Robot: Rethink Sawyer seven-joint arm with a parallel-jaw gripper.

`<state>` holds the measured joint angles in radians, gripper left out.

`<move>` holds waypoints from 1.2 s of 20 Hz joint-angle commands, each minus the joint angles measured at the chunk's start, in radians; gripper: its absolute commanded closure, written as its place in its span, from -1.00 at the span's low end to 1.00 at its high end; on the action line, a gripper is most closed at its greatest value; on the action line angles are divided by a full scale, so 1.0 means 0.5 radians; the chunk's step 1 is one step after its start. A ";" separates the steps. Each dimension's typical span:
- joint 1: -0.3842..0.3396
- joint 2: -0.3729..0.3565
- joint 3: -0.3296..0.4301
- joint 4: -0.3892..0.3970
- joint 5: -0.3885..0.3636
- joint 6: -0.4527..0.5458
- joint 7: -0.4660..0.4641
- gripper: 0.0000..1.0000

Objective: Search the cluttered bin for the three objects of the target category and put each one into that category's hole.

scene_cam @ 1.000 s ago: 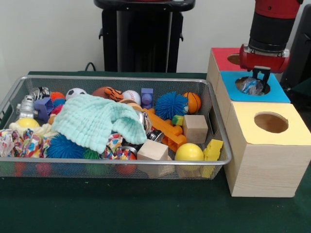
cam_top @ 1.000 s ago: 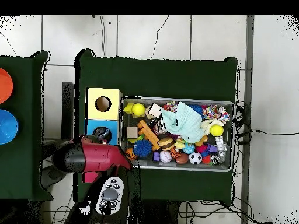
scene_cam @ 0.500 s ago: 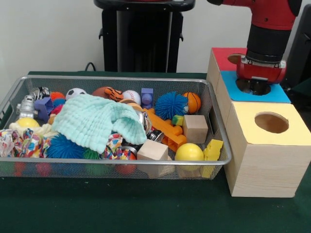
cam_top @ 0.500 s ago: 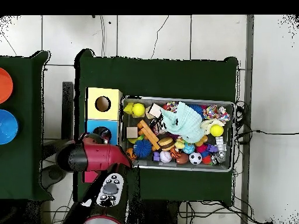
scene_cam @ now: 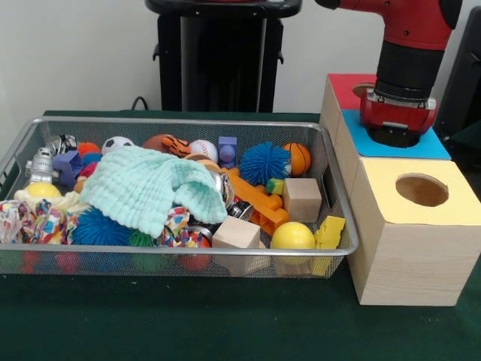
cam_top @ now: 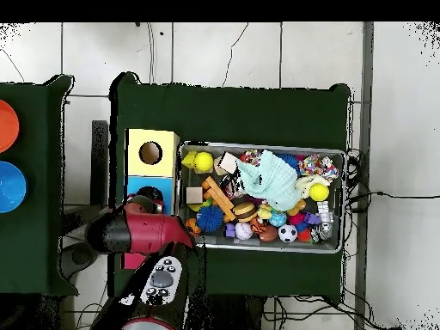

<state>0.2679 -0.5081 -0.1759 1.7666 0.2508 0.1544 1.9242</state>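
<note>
Red and black arm point(scene_cam: 406, 45) is seen down over the blue-topped section point(scene_cam: 432, 144) of the wooden sorting box point(scene_cam: 409, 241), its wrist end planted on the blue hole. The claw point(scene_cam: 396, 135) is buried in or against that hole; whether it is spread or pressed together cannot be told, and nothing held can be made out. In the overhead view the arm point(cam_top: 142, 234) covers the near part of the box, with the blue hole's dark opening point(cam_top: 151, 196) just showing beside it.

The box is set just beside the wire mesh bin point(scene_cam: 331, 248) on the green desk point(scene_cam: 225, 323). Yellow-topped section with round hole point(scene_cam: 421, 189) is nearest the camera, red-topped section point(scene_cam: 347, 86) farthest, blue between them.

Bin contents, crowded:
- mint green cloth point(scene_cam: 143, 188) draped over the middle
- spiky blue ball point(scene_cam: 264, 162), small basketball point(scene_cam: 298, 158) touching it
- baseball point(scene_cam: 203, 150), soccer ball point(scene_cam: 116, 144)
- two wooden cubes point(scene_cam: 302, 198)
- smooth yellow ball point(scene_cam: 292, 236) at the front wall, yellow wedge block point(scene_cam: 328, 233) just beside it
- orange plastic brick point(scene_cam: 255, 199)

Which category is the target cannot be told.
</note>
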 commanded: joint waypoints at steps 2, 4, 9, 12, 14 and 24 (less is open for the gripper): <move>-0.014 0.214 0.090 0.013 0.084 -0.150 0.449 -1.00; -0.014 0.206 0.089 0.020 0.084 -0.147 0.446 -1.00; -0.031 0.165 0.083 0.049 0.047 -0.130 0.408 1.00; -0.015 0.162 0.065 0.079 0.039 -0.235 0.443 1.00; 0.007 0.160 0.042 0.069 0.063 -0.176 0.448 1.00; -0.031 0.125 0.084 0.102 0.064 -0.171 0.440 1.00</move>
<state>0.2724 -0.5077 -0.1802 1.7719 0.2546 0.1310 1.9244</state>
